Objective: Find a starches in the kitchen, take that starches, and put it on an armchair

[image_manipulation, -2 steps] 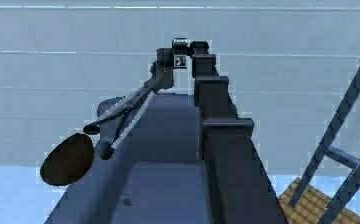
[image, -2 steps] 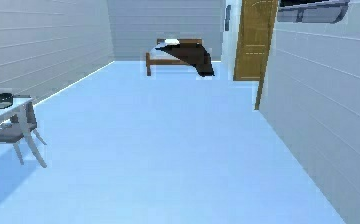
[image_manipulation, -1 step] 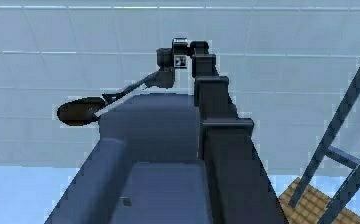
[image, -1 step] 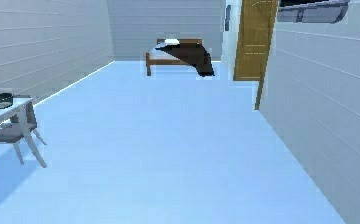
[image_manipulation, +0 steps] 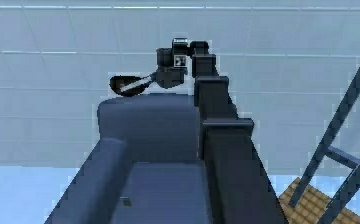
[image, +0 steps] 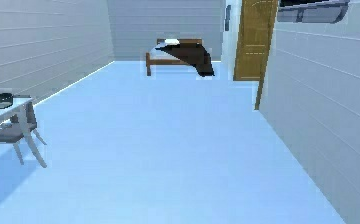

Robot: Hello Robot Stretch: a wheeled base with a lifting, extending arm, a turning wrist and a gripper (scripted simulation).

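A dark blue armchair (image_manipulation: 148, 150) stands against a pale panelled wall in the arm side view, with its seat toward me. The dark arm bar (image_manipulation: 223, 130) rises over the seat. At its far end are the white marker squares, and left of them the gripper (image_manipulation: 128, 84) with thin fingers. The gripper sits just above the top edge of the armchair's back. It holds a dark object. No starchy food can be made out.
In the forward view a bed with a dark blanket (image: 180, 55) stands at the far wall beside a wooden door (image: 256, 40). A table with a dark pan (image: 0, 100) and a chair (image: 18, 140) sit at the left. A blue slanted frame (image_manipulation: 338, 150) stands right of the armchair.
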